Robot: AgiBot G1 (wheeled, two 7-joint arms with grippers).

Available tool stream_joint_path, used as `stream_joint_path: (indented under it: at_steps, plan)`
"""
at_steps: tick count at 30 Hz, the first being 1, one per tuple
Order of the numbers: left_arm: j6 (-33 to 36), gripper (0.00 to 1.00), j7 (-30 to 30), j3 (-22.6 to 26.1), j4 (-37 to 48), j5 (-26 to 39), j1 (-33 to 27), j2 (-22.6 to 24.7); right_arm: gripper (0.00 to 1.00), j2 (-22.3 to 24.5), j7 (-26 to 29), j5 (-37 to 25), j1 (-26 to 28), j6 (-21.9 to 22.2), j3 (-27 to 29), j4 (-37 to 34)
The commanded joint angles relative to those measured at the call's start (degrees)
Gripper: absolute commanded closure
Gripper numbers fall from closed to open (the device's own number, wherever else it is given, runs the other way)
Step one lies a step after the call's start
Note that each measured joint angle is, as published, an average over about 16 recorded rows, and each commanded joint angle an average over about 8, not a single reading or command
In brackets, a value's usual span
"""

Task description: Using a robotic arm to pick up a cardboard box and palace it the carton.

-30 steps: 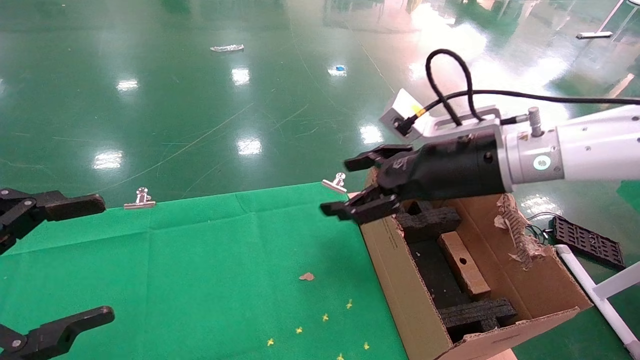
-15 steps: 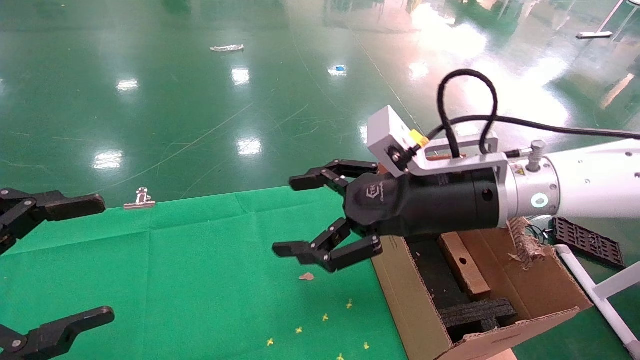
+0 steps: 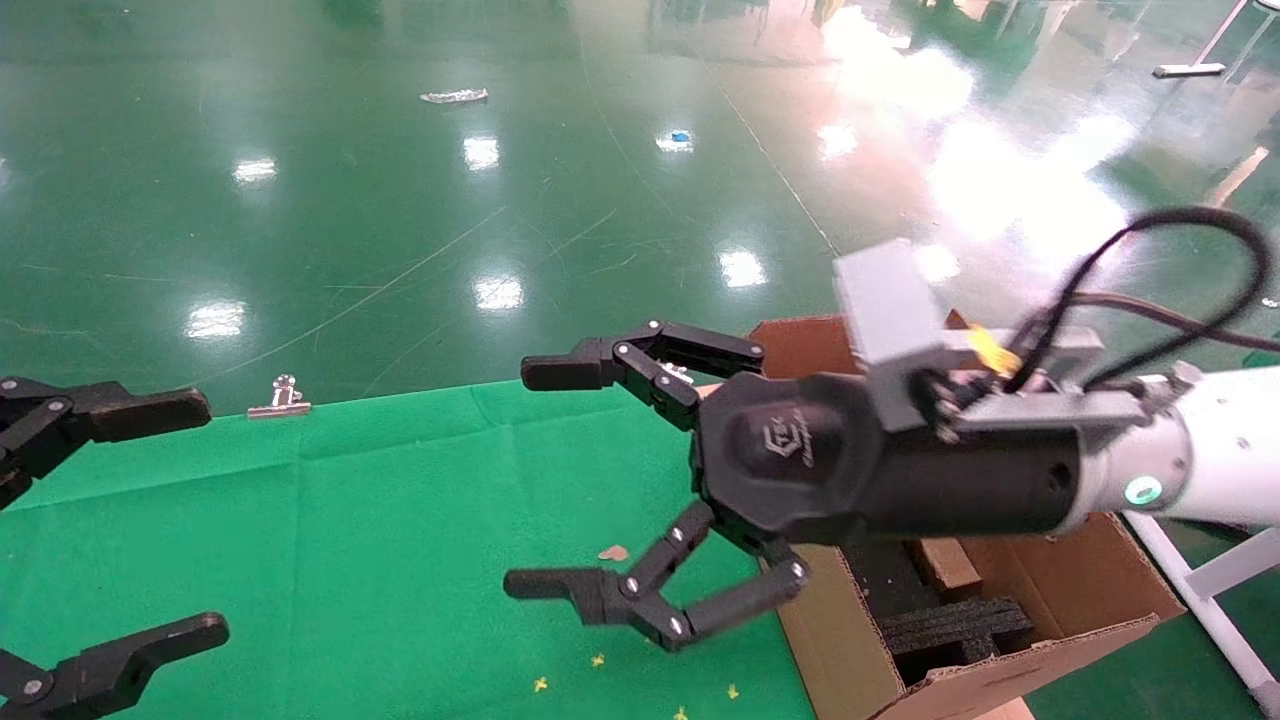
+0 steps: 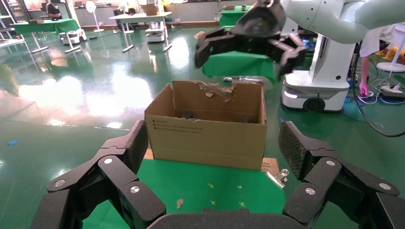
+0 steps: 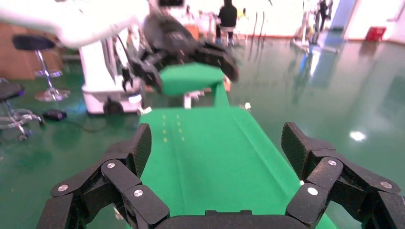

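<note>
The carton (image 3: 1060, 590) stands at the right edge of the green-clothed table (image 3: 380, 520), and the left wrist view shows its printed side (image 4: 205, 138). Inside it, between black foam inserts (image 3: 950, 625), one end of the small cardboard box (image 3: 945, 565) shows; my right arm hides the rest. My right gripper (image 3: 540, 478) is open and empty, held above the cloth just left of the carton. It also shows in the left wrist view (image 4: 248, 40), above the carton. My left gripper (image 3: 200, 518) is open and empty at the table's left edge.
Binder clips (image 3: 283, 398) hold the cloth at the far edge, one near the carton (image 4: 279, 176). A brown scrap (image 3: 613, 552) and small yellow marks (image 3: 598, 660) lie on the cloth. A white pipe frame (image 3: 1220, 600) stands right of the carton. Glossy green floor lies beyond.
My right arm has swung out from over the carton, leftward and nearer my head, over the cloth. Its fingers have stayed wide open. The small box has stayed in the carton. My left arm has not moved.
</note>
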Motion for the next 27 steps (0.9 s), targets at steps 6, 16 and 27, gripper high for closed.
stream_joint_path:
  at_steps: [6,16,27]
  plan:
    - [0.0,0.0,0.0,0.0,0.0,0.0,0.0,0.0,0.0,-0.5,-1.8,2.0,-2.8,-1.2,3.0,0.4]
    - [0.0,0.0,0.0,0.0,0.0,0.0,0.0,0.0,0.0,-0.3,-1.2,1.2,-1.6,-0.7,1.8,0.3]
    - [0.0,0.0,0.0,0.0,0.0,0.0,0.0,0.0,0.0,-0.2,-1.0,0.7,-1.0,-0.4,1.2,0.2]
